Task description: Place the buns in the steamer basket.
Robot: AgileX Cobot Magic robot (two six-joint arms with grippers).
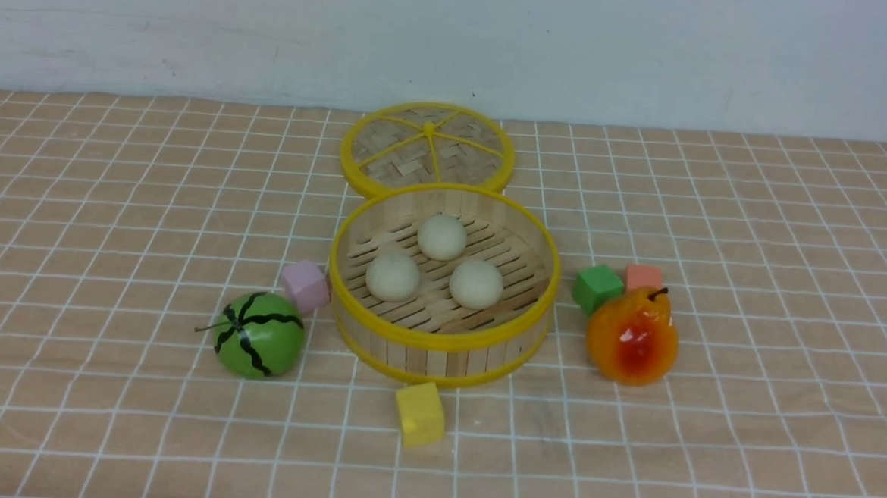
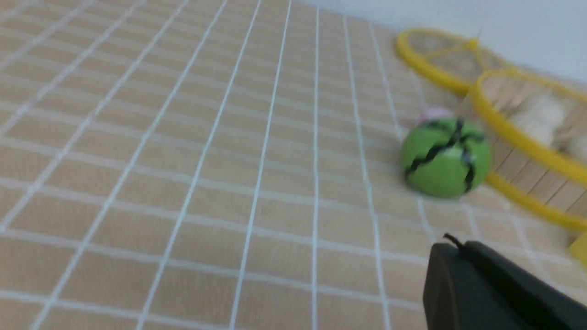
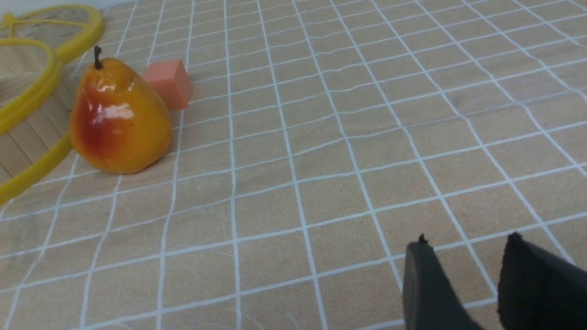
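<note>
Clock face: seen from above the steamer basket, with 12 pointing away from the robot
Left gripper [image 2: 451, 243]: fingers together, with nothing between the tips, above the checked cloth [image 1: 706, 460]
Right gripper [image 3: 468, 237]: two dark fingers apart, a gap of cloth showing between them, nothing held
Yellow block [image 1: 420, 414]: on the cloth at 6 o'clock, close to the near side of the basket
Watermelon [image 1: 260, 336]: green with black wavy stripes, at 8 o'clock outside the basket, its thin stem pointing towards 9
Pear [image 1: 633, 339]: orange with a glossy red patch, standing between 3 and 4 o'clock outside the basket, dark stem at its top
Steamer basket [image 1: 439, 340]: yellow-rimmed, upright in the middle of the scene, slatted floor showing
Buns: all three inside the basket on the slats, one at 8 o'clock [image 1: 393, 275], one at 4 o'clock [image 1: 476, 285], one at 12 o'clock [image 1: 442, 237]
Purple block [image 1: 306, 286]: at 9 o'clock, just beside the basket wall and behind the watermelon
Green block [image 1: 598, 289]: at 3 o'clock, near the basket
Salmon block [image 1: 643, 278]: also at 3 o'clock, farther out, partly hidden by the pear
Lid [image 1: 428, 128]: woven with yellow spokes, lying on the cloth at 12 o'clock, its near edge hidden by the basket
Wall [image 1: 454, 37]: pale, beyond the cloth
</note>
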